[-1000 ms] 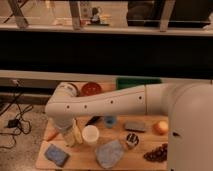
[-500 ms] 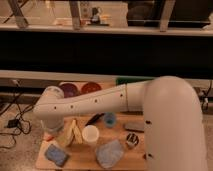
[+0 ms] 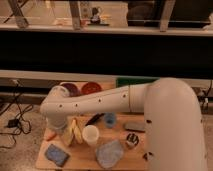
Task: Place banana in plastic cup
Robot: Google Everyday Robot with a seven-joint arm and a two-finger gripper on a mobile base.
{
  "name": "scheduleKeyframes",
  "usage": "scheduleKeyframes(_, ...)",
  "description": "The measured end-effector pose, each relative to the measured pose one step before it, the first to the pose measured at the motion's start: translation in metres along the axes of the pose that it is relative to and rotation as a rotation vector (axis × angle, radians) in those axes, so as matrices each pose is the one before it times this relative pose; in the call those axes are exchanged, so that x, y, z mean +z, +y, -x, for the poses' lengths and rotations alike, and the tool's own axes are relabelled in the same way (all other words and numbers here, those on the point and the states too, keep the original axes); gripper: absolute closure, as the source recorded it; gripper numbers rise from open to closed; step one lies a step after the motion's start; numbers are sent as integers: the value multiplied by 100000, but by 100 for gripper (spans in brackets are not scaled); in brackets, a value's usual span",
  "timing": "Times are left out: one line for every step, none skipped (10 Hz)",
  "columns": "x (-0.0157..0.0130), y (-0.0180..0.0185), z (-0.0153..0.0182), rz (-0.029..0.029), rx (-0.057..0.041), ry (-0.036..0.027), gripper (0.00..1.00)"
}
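The hand [image 3: 62,131] is held open, well above the table near the banana [image 3: 75,132], apparently for grasping; the cup [image 3: 91,135] is set just beyond.

Single camera view. It looks from above and behind the arm's shoulder, facing forward and steeply down on the wooden table [image 3: 82,156]. The white arm [image 3: 100,102] enters from the right foreground, large and close to the lens, and crosses above the table. The table sits low in frame at mid-distance. Beyond the table: dark wall [image 3: 100,55], ledge [image 3: 100,29] at top. The gripper [image 3: 64,133] hangs over the table's left part, mostly hidden under the wrist.
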Motion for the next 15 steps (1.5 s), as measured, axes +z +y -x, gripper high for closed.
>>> scheduleKeyframes(424,98,-408,558,773,-567,20)
scheduleKeyframes(380,-9,-283,529,500,-347,20)
scheduleKeyframes(604,-26,-163,1377,154,-185,20)
scheduleKeyframes(621,-172,-9,1237,-214,-284,20)
scheduleKeyframes(495,-148,-180,1253,-12,-134,20)
scheduleKeyframes(191,-157,-125,411,95,-223,20)
scheduleKeyframes(263,-219,-102,780,-162,-264,20)
scheduleKeyframes(275,-306,-184,733,-105,-410,20)
scheduleKeyframes(137,-190,-265,353,220,-354,20)
scheduleKeyframes(123,-73,-476,253,853,-328,20)
scheduleKeyframes(179,224,-845,294,1841,-592,20)
scheduleKeyframes(125,233,-641,209,1518,-363,20)
scheduleKeyframes(143,212,-525,323,1231,-190,20)
scheduleKeyframes(272,138,-339,564,993,-333,20)
scheduleKeyframes(349,165,-309,883,872,-248,20)
